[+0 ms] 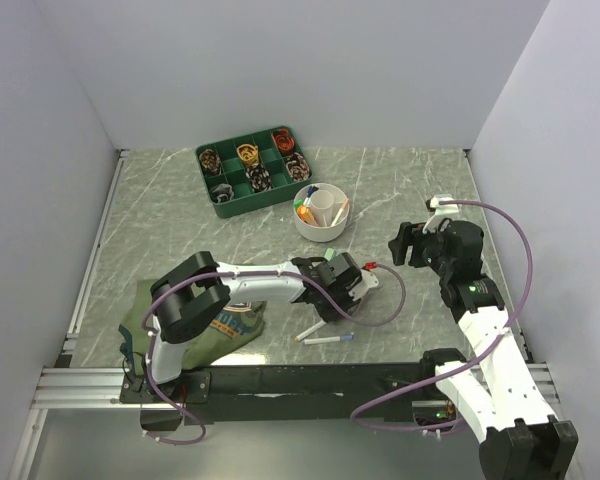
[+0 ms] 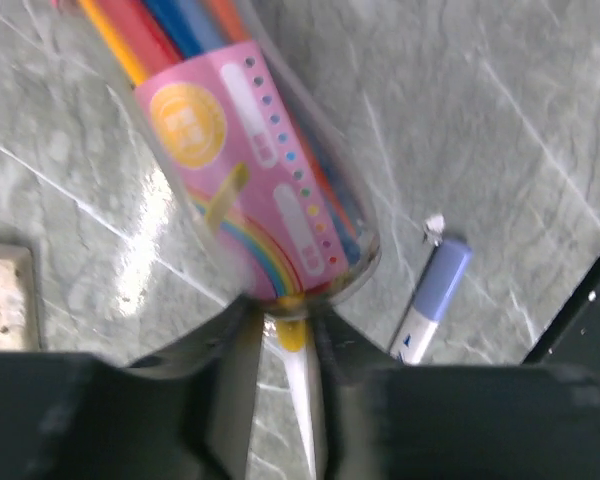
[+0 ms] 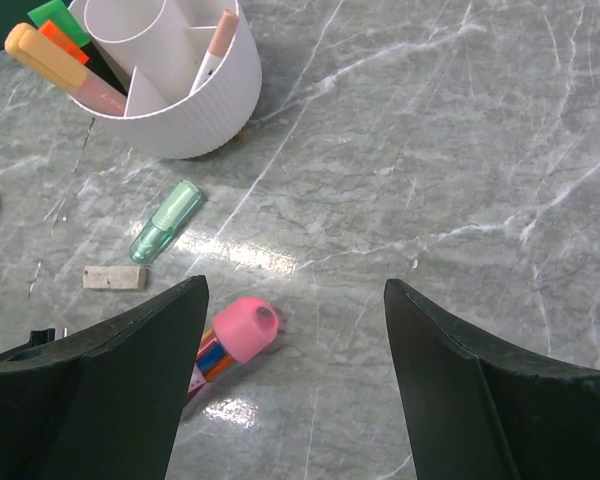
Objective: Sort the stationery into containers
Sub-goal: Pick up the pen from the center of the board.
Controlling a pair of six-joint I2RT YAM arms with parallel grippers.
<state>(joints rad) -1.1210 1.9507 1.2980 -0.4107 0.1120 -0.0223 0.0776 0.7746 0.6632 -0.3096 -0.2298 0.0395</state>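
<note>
A clear tube of coloured pens (image 2: 240,150) with a pink label lies on the table, its pink cap (image 3: 245,328) pointing toward the right arm. My left gripper (image 2: 280,315) has its fingertips closing around the yellow end of a thin white pen by the tube's rounded end, with only a narrow gap between them. A white pen with a blue cap (image 2: 435,295) lies just beside it. The white cup (image 3: 195,120) holds several markers (image 3: 50,55). A clear green pen (image 3: 167,222) lies near it. My right gripper (image 3: 293,290) hangs open above the table beside the pink cap, holding nothing.
A green compartment tray (image 1: 230,205) stands behind the cup (image 1: 322,232). A folded olive shirt (image 1: 215,325) lies under the left arm. A small eraser (image 3: 114,277) rests near the green pen. Walls close in on three sides.
</note>
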